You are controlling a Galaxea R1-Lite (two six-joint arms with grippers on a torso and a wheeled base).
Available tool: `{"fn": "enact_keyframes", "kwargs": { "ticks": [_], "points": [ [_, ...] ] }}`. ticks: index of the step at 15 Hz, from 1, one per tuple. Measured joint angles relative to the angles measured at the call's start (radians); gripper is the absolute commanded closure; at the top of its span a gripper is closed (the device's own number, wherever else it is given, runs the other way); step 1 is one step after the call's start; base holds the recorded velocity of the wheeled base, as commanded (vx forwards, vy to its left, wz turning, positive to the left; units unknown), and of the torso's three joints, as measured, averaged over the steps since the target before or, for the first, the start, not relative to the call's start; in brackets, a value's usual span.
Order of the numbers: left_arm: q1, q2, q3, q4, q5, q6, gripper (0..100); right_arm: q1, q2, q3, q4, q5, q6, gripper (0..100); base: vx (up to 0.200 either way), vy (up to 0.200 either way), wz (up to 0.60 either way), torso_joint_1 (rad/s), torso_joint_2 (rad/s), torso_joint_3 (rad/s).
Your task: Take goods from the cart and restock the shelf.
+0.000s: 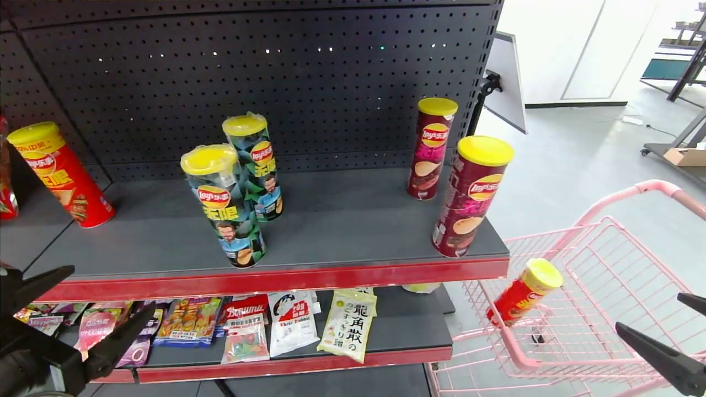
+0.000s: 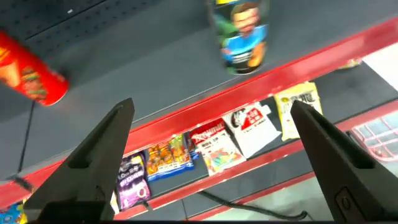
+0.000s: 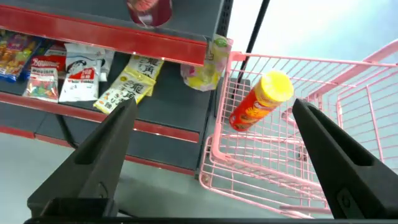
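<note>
Upper shelf [image 1: 342, 220]: five chip cans [image 1: 231, 215], upright. Pink cart [image 1: 634, 190]: one red chip can [image 1: 524, 292] remaining, leaning at the front wall, not yet picked. Left gripper [image 2: 211, 109], right gripper [image 3: 214, 106]: jaws spread wide, empty. Restocking judged nearly complete.

shelf [image 1: 342, 220] matt dark grey, smooth, with a glossy red front strip [image 1: 331, 278]; back panel [image 1: 276, 82] matt perforated metal; cart [image 1: 651, 190] pink coated wire; cans [image 1: 463, 209] glossy printed, with yellow plastic lids [image 1: 485, 150]; packets [image 1: 292, 322] shiny film; fingers [image 2: 99, 162] matt black
</note>
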Motion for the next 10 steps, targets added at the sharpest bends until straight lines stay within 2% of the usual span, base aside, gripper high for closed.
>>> {"fn": "enact_keyframes", "kwargs": {
  "ticks": [2, 9, 10],
  "points": [
    [0.0, -0.01, 0.001, 0.001, -0.004, 0.013, 0, -0.003, -0.004, 0.013, -0.002, 0.001, 0.0, 0, 0.0, 0.0, -0.6, -0.005, 0.0, -0.005],
    [0.0, -0.097, 0.043, 0.006, -0.01, 0.015, 0, -0.011, 0.0, 0.02, -0.003, 0.001, -0.001, 0, 0.0, 0.0, -0.6, 0.002, 0.0, 0.003],
    [-0.001, -0.112, 0.047, 0.016, -0.011, 0.015, 0, -0.012, 0.0, 0.021, -0.003, 0.001, -0.001, 0, 0.0, 0.0, 0.0, 0.0, 0.0, 0.0]
  ]
}}
